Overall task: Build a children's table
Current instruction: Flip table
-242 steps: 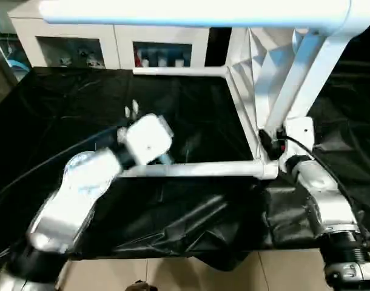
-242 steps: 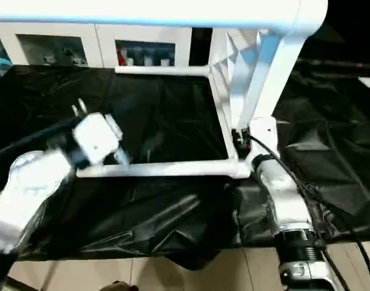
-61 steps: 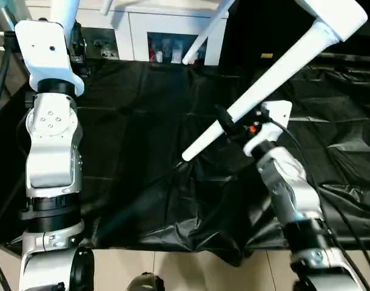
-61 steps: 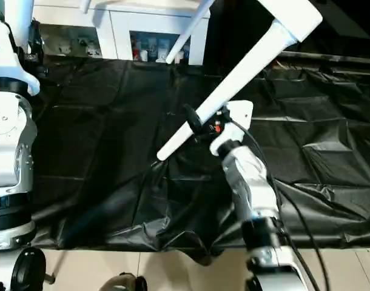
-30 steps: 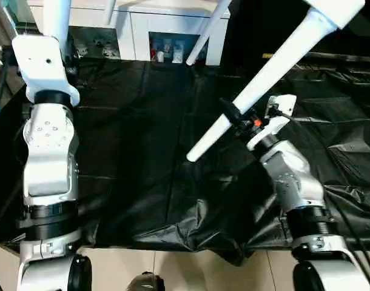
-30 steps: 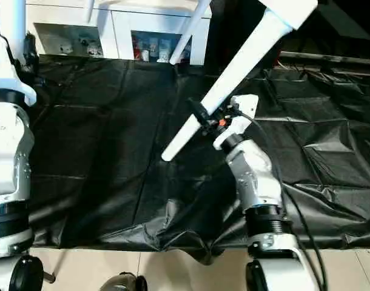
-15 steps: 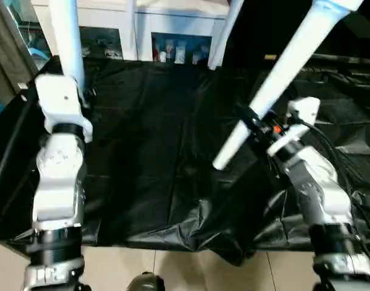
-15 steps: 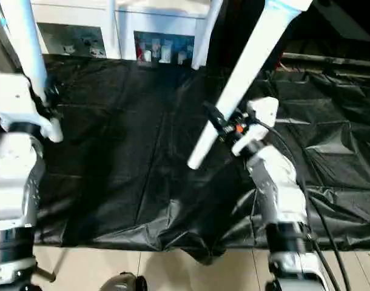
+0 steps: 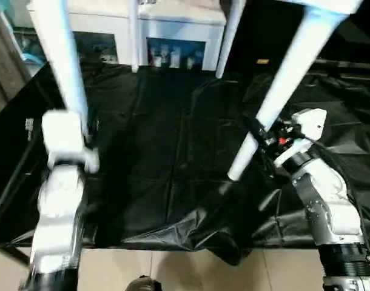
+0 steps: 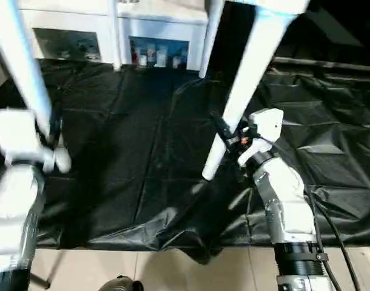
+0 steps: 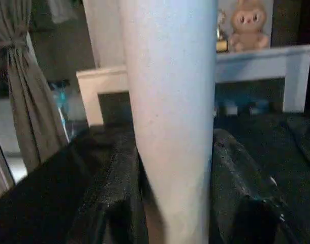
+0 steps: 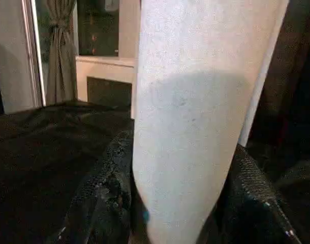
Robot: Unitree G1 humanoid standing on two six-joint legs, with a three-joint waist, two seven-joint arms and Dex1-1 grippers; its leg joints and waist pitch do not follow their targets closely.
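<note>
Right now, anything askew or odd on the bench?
The black sheet is rumpled and bunched at the near edge, sagging over it. The table leg in the right gripper leans, its tip off the bench; the leg in the left gripper is nearly upright. Nothing looks damaged.

Dim scene, bright white glare, motion blur

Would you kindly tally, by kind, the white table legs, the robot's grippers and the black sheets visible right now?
White table legs: 4, the left-held leg, the right-held leg, two far legs.
Grippers: 2, the left gripper, the right gripper.
Black sheet: 1.
Total: 7.
</note>
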